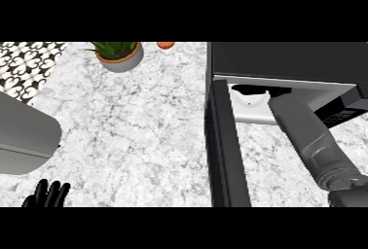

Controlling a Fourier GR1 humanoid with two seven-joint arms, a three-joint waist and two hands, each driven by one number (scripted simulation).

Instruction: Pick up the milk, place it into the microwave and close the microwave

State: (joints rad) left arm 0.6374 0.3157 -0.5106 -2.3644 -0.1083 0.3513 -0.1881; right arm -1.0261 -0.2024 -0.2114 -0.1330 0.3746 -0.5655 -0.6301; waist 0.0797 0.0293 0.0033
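The black microwave (287, 58) stands at the right with its door (226, 146) swung open toward me, seen edge-on. My right forearm reaches into the cavity, where the black right hand (253, 89) shows only in part at the top of the opening. A white shape just under that hand, the milk (246, 101), sits inside the microwave on its light floor (255, 117). Whether the hand holds the milk is hidden. My left hand (46, 194) rests open at the lower left edge, fingers up, far from the microwave.
A potted green plant (119, 54) stands at the back of the marble counter (137, 126), with a small red-orange thing (165, 44) beside it. A grey rounded appliance (22, 136) fills the left edge. Patterned tile (25, 63) shows at the upper left.
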